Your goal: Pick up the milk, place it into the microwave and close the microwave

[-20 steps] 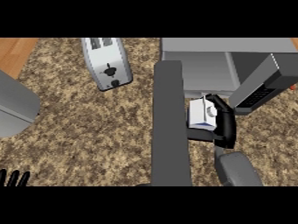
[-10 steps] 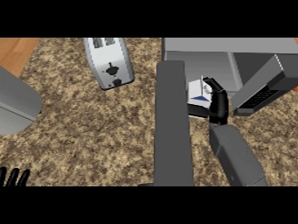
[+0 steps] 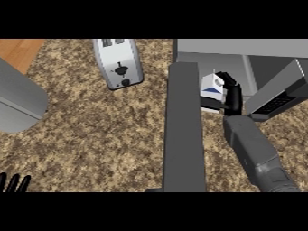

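Observation:
A white milk carton (image 3: 212, 86) with a blue mark sits in my right hand (image 3: 232, 95), whose fingers curl round its right side. The carton is at the mouth of the open grey microwave (image 3: 249, 49) at the upper right. The microwave's door (image 3: 184, 131) swings out toward me and shows edge-on as a long dark grey slab left of the carton. My right forearm (image 3: 258, 153) stretches up from the lower right. My left hand (image 3: 6, 184) rests at the lower left edge with fingers up.
A silver toaster (image 3: 119, 63) lies at the top centre on the speckled brown counter (image 3: 103, 135). A large grey rounded object (image 3: 9, 97) fills the left edge. A grey panel with a dark keypad (image 3: 286, 92) angles out at the right.
My right hand has carried the milk carton upward and away from me, from beside the door's middle to the microwave's opening. The forearm has stretched out further. My left hand stays put.

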Action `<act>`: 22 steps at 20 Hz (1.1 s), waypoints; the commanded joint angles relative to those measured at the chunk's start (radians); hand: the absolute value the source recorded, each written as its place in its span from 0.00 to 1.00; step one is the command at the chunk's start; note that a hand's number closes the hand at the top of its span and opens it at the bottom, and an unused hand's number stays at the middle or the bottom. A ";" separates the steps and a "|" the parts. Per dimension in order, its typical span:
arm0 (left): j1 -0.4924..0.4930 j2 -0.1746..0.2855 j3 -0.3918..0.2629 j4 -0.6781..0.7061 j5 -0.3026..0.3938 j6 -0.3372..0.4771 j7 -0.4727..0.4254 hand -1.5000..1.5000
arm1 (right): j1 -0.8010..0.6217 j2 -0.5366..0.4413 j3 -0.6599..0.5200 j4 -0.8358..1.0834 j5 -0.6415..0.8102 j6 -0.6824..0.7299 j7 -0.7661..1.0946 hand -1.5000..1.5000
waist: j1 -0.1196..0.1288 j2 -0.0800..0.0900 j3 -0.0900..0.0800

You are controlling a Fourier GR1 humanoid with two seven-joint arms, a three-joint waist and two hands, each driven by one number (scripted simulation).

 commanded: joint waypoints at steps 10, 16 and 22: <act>-0.039 0.022 0.007 0.007 0.016 -0.024 0.017 0.00 | -0.111 -0.108 0.018 0.167 0.091 -0.132 -0.076 1.00 | 0.046 0.021 0.002; -0.045 0.023 0.000 0.026 0.002 -0.029 0.016 0.00 | -0.166 -0.119 -0.022 0.163 0.067 -0.172 -0.074 1.00 | 0.064 0.028 0.004; -0.086 0.027 0.011 0.067 0.006 -0.036 0.005 0.00 | -0.173 -0.118 -0.057 0.136 0.051 -0.221 -0.153 1.00 | 0.072 0.040 0.004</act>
